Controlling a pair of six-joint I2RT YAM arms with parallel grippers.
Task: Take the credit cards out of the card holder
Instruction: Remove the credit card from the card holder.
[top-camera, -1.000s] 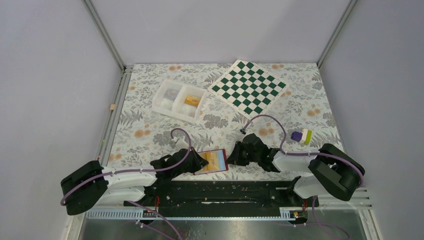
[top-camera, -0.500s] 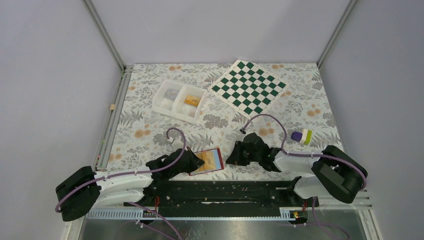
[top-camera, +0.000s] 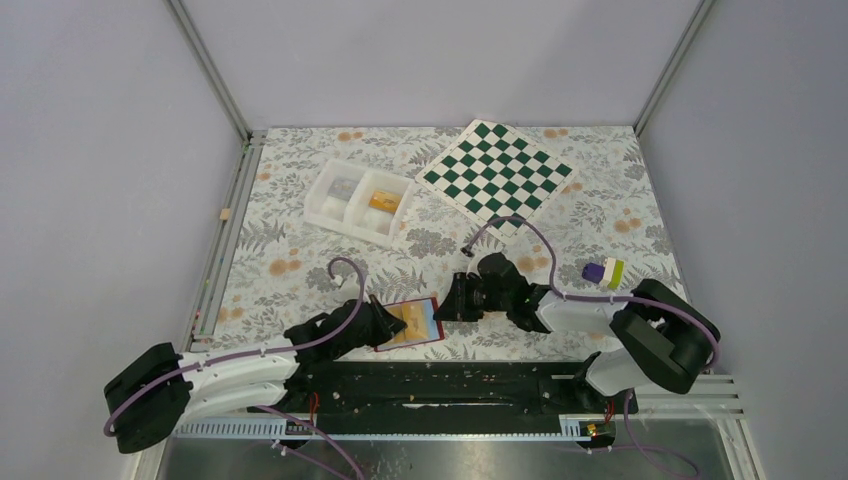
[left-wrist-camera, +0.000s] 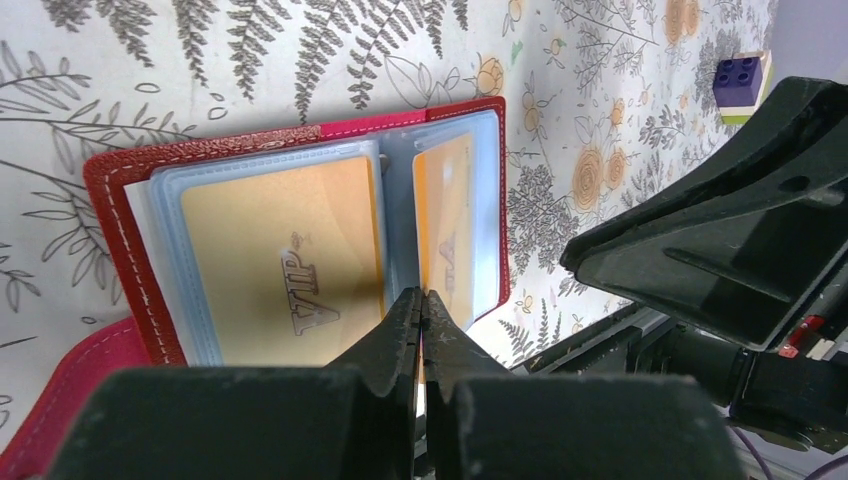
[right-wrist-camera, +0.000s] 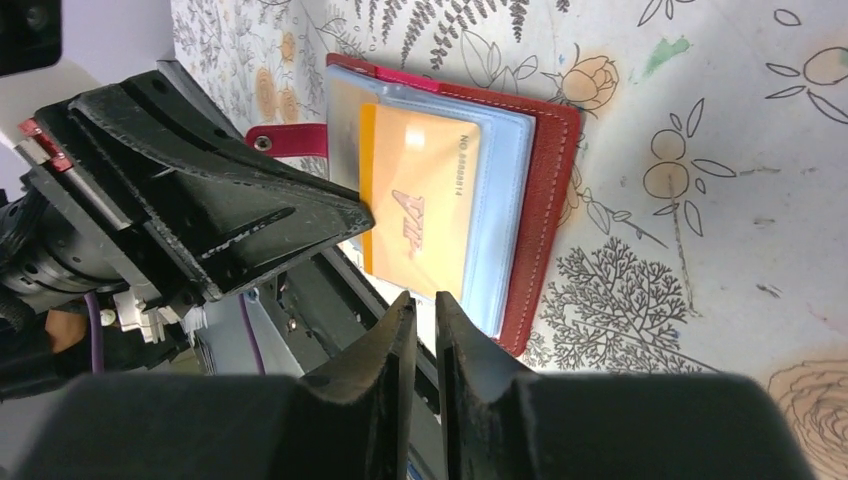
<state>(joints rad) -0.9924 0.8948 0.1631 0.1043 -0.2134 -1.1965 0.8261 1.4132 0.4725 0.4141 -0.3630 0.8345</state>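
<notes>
Two pincers meet over the card holder (top-camera: 415, 322), which lies open on the worktop (top-camera: 300, 262) close to the near edge, pale blue sleeves facing up. On its left side the left pincer (left-wrist-camera: 421, 300) is shut tight with a card's edge between its tips. Those tips sit at the inner edge of the right page's card, pinching it. From the other side the right pincer (right-wrist-camera: 420, 305) shows only a thin slit between its fingers, nothing in it, and hangs just beside the holder's right edge.

I can see two credit cards: a VIP card (left-wrist-camera: 290, 270) inside its sleeve on the left page and a second card (left-wrist-camera: 445, 230), partly drawn out, on the right. So by my reckoning no card is out yet, and the step in hand is pulling the first one out with the left pincer. Next, I'd guess, the right pincer must spread a little, and grip the holder's right edge while the left one draws the card out.

Farther right lies a small purple and green block (top-camera: 603, 271). Beyond stand a white tray (top-camera: 350, 226) and a chessboard (top-camera: 497, 172).
</notes>
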